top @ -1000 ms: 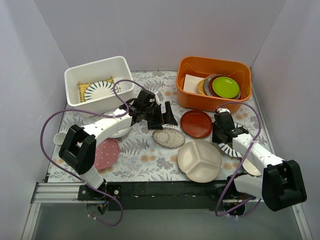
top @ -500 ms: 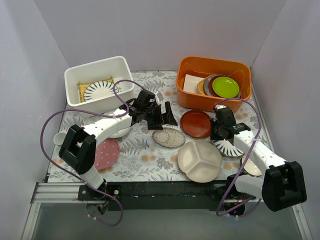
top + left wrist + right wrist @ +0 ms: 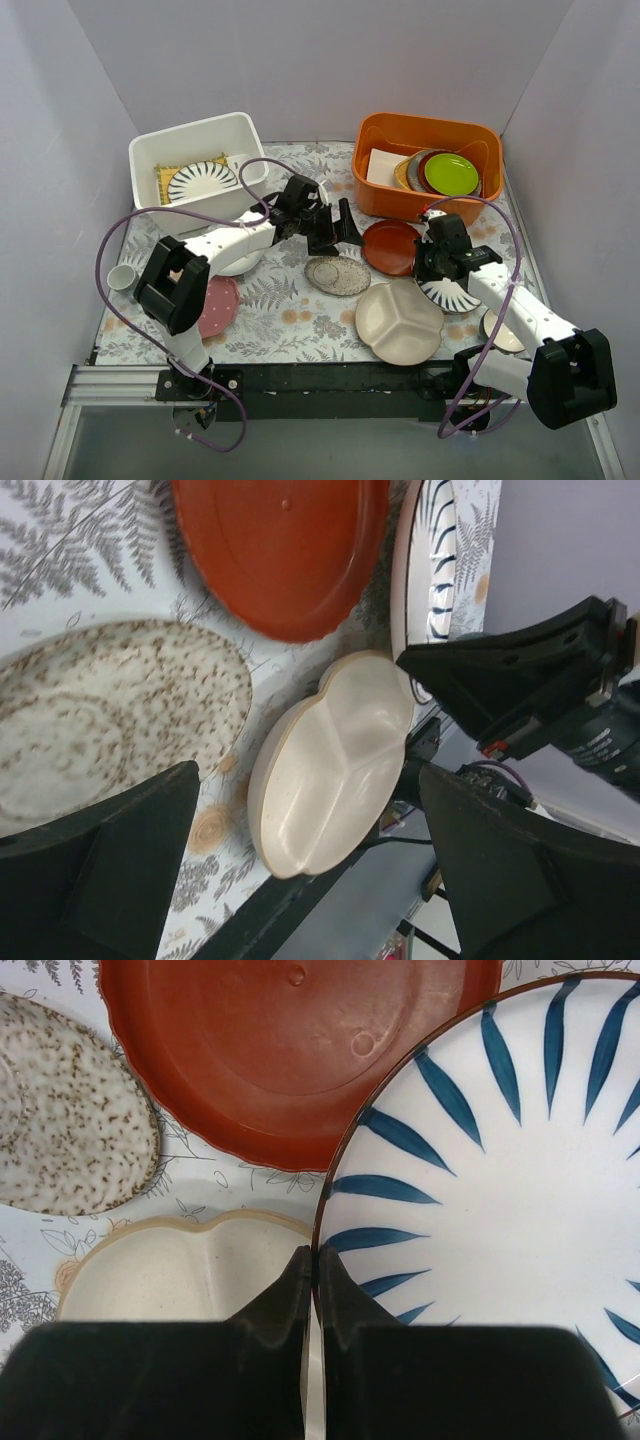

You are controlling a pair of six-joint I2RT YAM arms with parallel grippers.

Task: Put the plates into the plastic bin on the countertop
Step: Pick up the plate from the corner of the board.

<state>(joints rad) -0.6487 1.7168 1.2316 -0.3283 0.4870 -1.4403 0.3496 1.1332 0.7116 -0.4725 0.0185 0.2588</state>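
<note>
My right gripper [image 3: 312,1260] is shut on the rim of a white plate with dark radial stripes [image 3: 500,1190], held tilted off the countertop [image 3: 270,300] at the right [image 3: 447,292]. My left gripper [image 3: 338,232] hangs open over the speckled beige plate [image 3: 338,275], beside the red-brown plate [image 3: 392,247], with nothing between its fingers. The cream divided plate [image 3: 400,321] lies near the front. A pink dotted plate [image 3: 215,305] lies front left. The white plastic bin [image 3: 243,140] at the back left holds another striped plate [image 3: 200,181].
An orange tub [image 3: 428,130] at the back right holds green and dark-red plates. A small white plate [image 3: 500,335] lies beside my right arm. A white dish [image 3: 235,264] sits under my left arm, and a small cup [image 3: 120,276] stands at the far left.
My right gripper has raised and tilted the striped plate, shifting it slightly left. My left gripper has moved right, closer to the red-brown plate.
</note>
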